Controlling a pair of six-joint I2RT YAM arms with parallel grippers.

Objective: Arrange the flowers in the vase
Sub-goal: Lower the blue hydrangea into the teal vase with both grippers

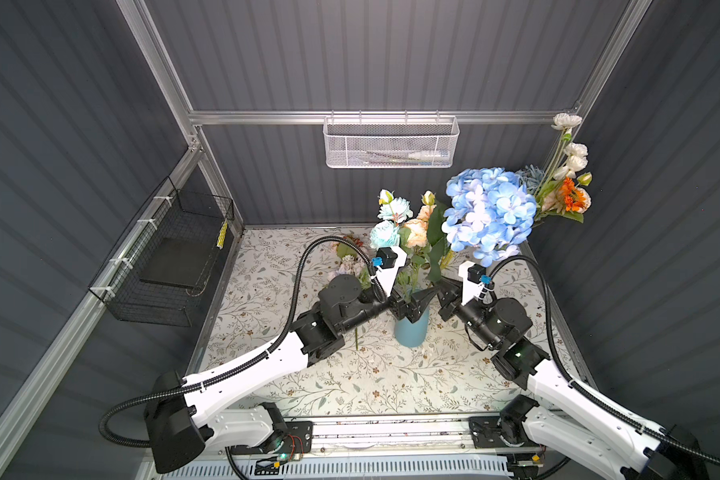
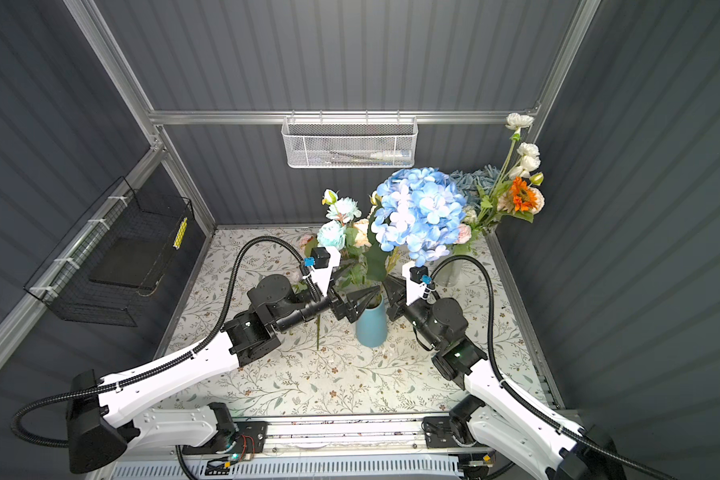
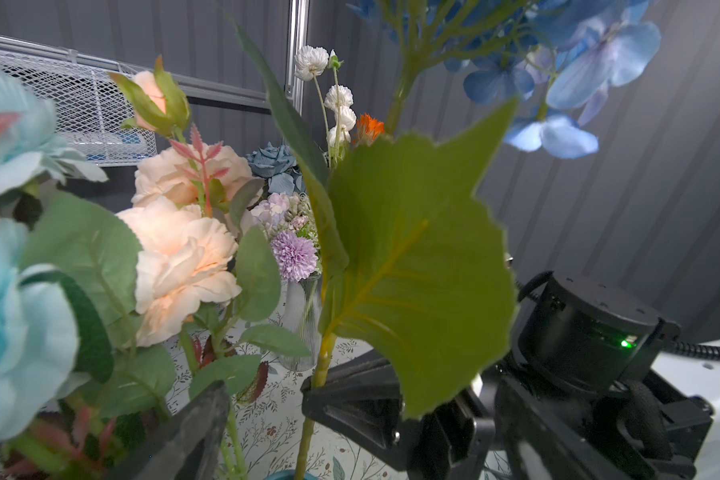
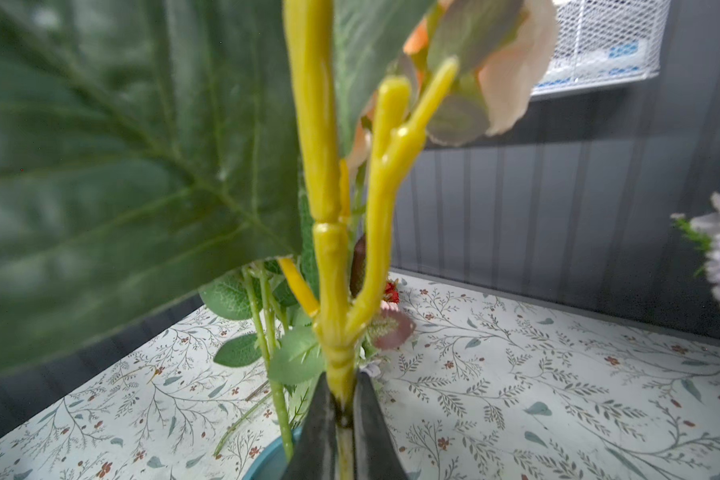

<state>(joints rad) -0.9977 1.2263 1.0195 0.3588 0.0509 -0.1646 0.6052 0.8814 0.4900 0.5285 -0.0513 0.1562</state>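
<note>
A blue vase (image 1: 411,332) (image 2: 371,330) stands mid-table and holds a spray of pale blue and peach flowers (image 1: 398,224) (image 3: 179,257). My right gripper (image 1: 437,289) (image 2: 387,284) (image 4: 341,415) is shut on the yellow-green stem (image 4: 329,270) (image 3: 319,370) of a big blue hydrangea (image 1: 489,212) (image 2: 420,212), just above the vase's rim (image 4: 267,461). The stem's lower end runs down to the vase's mouth. My left gripper (image 1: 408,305) (image 2: 348,305) stands open beside the mouth, holding nothing. Both of its fingers (image 3: 196,432) show in the left wrist view.
A clear glass vase (image 2: 449,272) (image 3: 304,320) at the back right holds white, orange and lilac flowers (image 1: 566,183). More blossoms (image 1: 348,262) lie on the table behind my left arm. A white mesh basket (image 1: 391,143) hangs on the back rail, a black wire basket (image 1: 171,266) on the left wall.
</note>
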